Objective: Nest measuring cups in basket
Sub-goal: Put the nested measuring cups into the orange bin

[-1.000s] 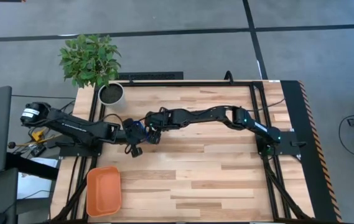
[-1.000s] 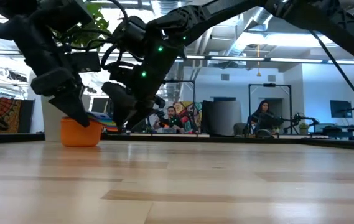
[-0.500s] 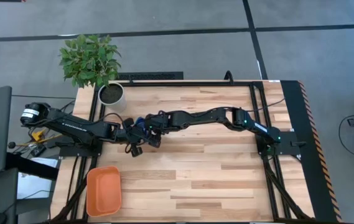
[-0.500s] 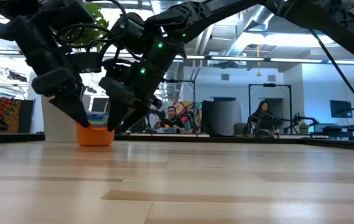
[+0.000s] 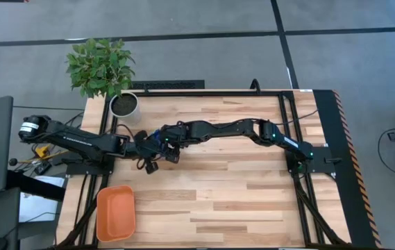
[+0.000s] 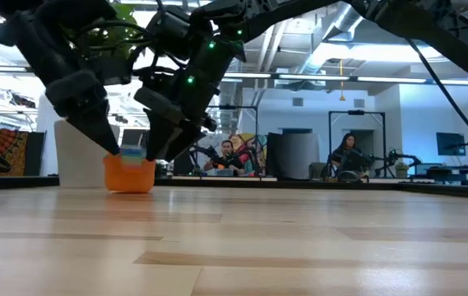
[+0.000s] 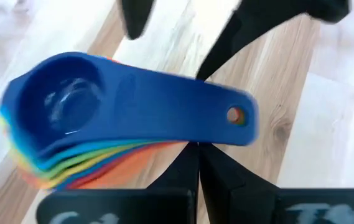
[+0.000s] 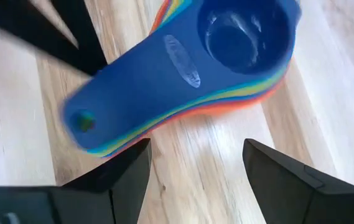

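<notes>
The measuring cups [image 7: 127, 118] are nested in one stack, dark blue on top and orange at the bottom, and stand on the table by the orange cup's base [image 6: 130, 177]. They also show in the right wrist view [image 8: 195, 68] and the high view [image 5: 157, 140]. My left gripper [image 6: 112, 150] is shut, with its tips at the stack's handles. My right gripper [image 6: 168, 148] is open on the stack's other side, its fingers [image 8: 127, 177] wide apart just short of the cups. The orange basket [image 5: 116, 212] lies at the near left corner. My left gripper's shut fingertips [image 7: 196, 155] meet the long edge of the stacked handles [image 7: 195, 140], slanting down from above. The handles hide the place of contact, so I cannot tell whether it pushes them or reaches under them. The stack stands on the table. My right gripper: I cannot tell whether it touches the stack.
A white plant pot [image 5: 123, 104] with a green plant stands at the far left corner. Bare wood lies across the near and right parts of the table [image 5: 253, 194]. People sit in the room beyond the far edge [image 6: 349, 152].
The stack has slid a little toward the table's right edge, still standing on its base. Both grippers have stayed close on either side of it, and my left gripper has risen slightly.
</notes>
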Tool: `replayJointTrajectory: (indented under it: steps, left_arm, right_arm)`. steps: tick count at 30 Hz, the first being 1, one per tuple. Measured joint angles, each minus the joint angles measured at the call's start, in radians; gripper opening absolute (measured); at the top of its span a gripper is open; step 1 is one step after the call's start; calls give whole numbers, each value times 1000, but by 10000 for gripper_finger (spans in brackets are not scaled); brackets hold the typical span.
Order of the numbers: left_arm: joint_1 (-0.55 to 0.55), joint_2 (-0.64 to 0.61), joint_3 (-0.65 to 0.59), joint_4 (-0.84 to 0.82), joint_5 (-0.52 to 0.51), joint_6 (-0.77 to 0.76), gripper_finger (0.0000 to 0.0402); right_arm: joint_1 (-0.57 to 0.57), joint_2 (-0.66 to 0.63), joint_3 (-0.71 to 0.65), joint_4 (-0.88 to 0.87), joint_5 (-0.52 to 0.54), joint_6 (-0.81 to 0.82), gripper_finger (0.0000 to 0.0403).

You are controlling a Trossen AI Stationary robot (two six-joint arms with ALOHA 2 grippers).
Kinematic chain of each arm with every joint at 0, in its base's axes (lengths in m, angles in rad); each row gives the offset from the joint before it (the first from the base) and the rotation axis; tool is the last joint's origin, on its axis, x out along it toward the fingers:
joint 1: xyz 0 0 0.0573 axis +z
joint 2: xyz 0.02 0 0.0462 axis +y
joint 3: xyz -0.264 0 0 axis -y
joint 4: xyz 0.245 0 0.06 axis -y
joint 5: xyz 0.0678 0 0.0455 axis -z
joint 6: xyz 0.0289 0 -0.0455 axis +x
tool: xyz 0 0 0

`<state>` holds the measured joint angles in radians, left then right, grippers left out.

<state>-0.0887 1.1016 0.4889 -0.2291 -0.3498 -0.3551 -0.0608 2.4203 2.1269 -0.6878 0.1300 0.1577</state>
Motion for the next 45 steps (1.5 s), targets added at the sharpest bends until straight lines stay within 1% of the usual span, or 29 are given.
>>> replayJointTrajectory:
  steps: [6,11,14,16,18,24,26,27,29,31,33,35,38,40,45]
  left_arm:
    - [-2,-143,0,-145,9,-101,0]
    - [-4,-231,0,-251,46,-205,1]
    - [-20,-256,0,-285,47,-274,18]
    - [-39,-259,0,-287,32,-323,42]
    - [-60,-258,0,-289,22,-371,74]
    - [-109,-244,-1,-269,-23,-499,197]
    - [-117,-246,-1,-256,-23,-503,238]
    - [-121,-252,-1,-248,-19,-498,256]
    - [-122,-275,-1,-248,-3,-482,287]
    - [-122,-302,-1,-265,-3,-488,308]
    - [-122,-348,-1,-312,-8,-501,319]
    - [-122,-398,0,-371,-2,-507,321]
    - [-131,-471,0,-440,3,-511,317]
    - [-143,-506,0,-442,0,-504,311]
    - [-172,-504,0,-423,-28,-468,297]
  right_arm:
    - [-6,0,-1,-51,0,0,275]
    - [-5,0,-2,-72,0,-5,275]
    - [-3,0,-3,-119,0,-25,275]
    - [-3,0,-3,-159,0,-39,276]
    - [-4,0,-4,-187,7,-48,276]
    - [-3,0,-4,-238,3,-88,276]
    - [-6,0,-4,-238,-11,-108,276]
    - [-9,0,-4,-233,-40,-121,276]
    - [-16,0,-4,-209,-131,-129,276]
    - [-10,0,-5,-179,-211,-130,276]
    - [11,-14,-6,-157,-231,-131,276]
    - [43,-30,-5,-140,-195,-144,276]
    - [74,-42,-4,-139,-42,-142,276]
    - [75,-43,-5,-130,23,-127,276]
    - [58,-73,24,-114,32,-107,276]
